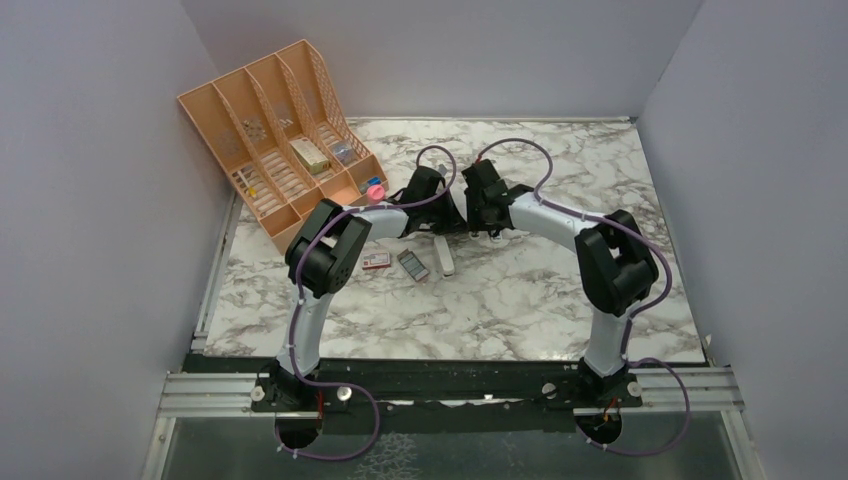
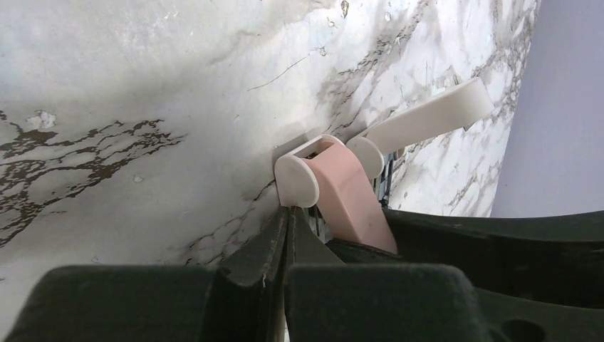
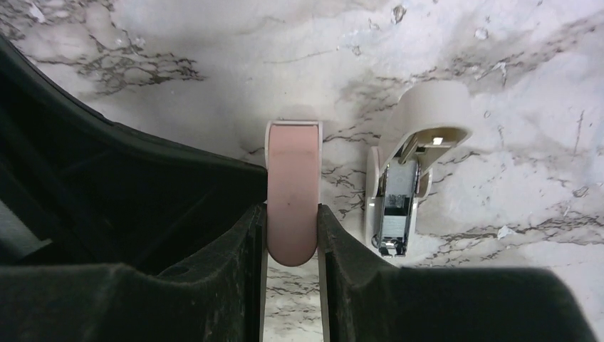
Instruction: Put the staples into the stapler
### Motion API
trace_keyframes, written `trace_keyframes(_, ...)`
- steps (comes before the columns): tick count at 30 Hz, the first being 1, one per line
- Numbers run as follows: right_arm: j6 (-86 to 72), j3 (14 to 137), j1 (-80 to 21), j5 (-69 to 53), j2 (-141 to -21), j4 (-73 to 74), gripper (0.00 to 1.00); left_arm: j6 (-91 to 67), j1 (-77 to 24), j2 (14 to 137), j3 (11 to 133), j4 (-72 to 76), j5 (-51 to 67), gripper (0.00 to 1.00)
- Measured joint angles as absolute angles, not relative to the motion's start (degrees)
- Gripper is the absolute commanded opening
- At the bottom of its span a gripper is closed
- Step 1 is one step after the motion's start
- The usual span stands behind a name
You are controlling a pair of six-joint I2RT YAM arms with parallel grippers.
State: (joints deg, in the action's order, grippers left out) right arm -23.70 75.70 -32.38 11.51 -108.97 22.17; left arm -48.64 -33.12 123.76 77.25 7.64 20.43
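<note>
The right end effector [image 3: 290,222] grips the stapler [image 3: 290,178] by its pink arm; the left end effector [image 2: 286,229] is closed beside it; the staples [image 1: 413,265] lie on the bench [image 1: 560,290] at the stapler's eight o'clock; likely light, brittle; pinch long sides.

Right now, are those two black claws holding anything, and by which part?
The right gripper clamps the open pink-and-white plastic stapler by its pink top arm. The left gripper is shut beside its hinge; whether it holds anything cannot be told.

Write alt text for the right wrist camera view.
The right gripper pinches the stapler's pink lid between its fingers. To its right a separate white stapler gapes open, showing the metal channel inside, with the marble table behind.
</note>
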Motion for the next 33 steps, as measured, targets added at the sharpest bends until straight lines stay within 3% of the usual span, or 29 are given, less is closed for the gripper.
trace_keyframes(33, -25.5, 75.1, -34.2, 14.8, -110.4, 22.2, 0.26, -44.0, -32.7, 119.2, 76.6, 2.5, 17.0, 0.06)
